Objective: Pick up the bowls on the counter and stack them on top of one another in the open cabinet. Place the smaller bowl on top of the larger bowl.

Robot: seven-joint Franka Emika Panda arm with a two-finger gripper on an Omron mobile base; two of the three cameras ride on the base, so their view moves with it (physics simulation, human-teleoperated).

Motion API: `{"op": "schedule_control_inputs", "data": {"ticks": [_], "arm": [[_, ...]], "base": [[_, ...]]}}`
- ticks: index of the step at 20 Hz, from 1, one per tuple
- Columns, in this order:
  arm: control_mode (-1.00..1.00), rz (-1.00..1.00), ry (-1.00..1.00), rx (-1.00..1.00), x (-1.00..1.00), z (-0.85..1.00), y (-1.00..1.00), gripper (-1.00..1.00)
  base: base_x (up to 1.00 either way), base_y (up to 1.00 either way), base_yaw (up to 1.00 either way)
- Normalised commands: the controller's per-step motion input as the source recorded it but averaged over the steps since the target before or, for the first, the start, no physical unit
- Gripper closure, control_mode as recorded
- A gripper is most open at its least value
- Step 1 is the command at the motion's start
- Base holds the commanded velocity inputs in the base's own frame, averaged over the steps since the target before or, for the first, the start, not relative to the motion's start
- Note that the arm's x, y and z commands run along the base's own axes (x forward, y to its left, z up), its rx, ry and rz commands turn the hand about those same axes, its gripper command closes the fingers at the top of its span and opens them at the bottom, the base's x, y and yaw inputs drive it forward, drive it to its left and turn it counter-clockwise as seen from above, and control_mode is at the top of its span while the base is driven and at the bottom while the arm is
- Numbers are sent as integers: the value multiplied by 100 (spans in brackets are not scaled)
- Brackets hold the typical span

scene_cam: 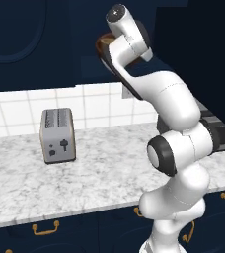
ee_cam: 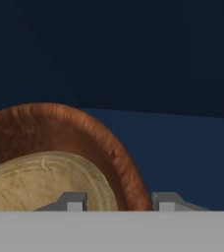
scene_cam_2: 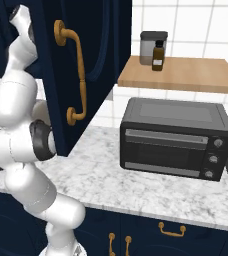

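Hand view sits closest, so start there: the two small grey fingertips (ee_cam: 74, 201) of the end effector (ee_cam: 118, 202) poke up at the bottom, with a gap between them. The edge of the shallow light tan wooden bowl (ee_cam: 40, 182) and the rim of the deeper dark reddish-brown wooden bowl (ee_cam: 70, 130) both run down toward that gap. I cannot tell if the fingers are pinching a rim or have let go.

The tan bowl lies inside the brown one, so the small bowl is on top of the big one. Both are tilted up at the hand, not yet settled on the flat navy shelf floor (ee_cam: 182, 147) of the dark navy open cabinet (ee_cam: 133, 49).

My guess is that the step now is setting the bowls down flat, letting go and pulling the hand out. To do it well, spread the fingers wide once the bowls are down, so they do not drag the tan bowl. Then draw the hand straight back, away from the rims. Go slow, because a bump could tip the stack off the shelf.

Farther out, in the left base view, the white arm (scene_cam: 164, 94) reaches up to the cabinet, and a bit of the brown bowl peeks from behind it. Down below, the white-and-grey marbled stone bench (scene_cam: 99, 173) has no bowls on it
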Motion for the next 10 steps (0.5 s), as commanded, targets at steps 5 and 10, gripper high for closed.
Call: {"op": "schedule_control_inputs", "data": {"ticks": [5, 10], "arm": [[-100, 0, 0, 0, 0, 0, 0, 100], [-100, 0, 0, 0, 0, 0, 0, -100]], "base": [[0, 0, 0], [0, 0, 0]]}}
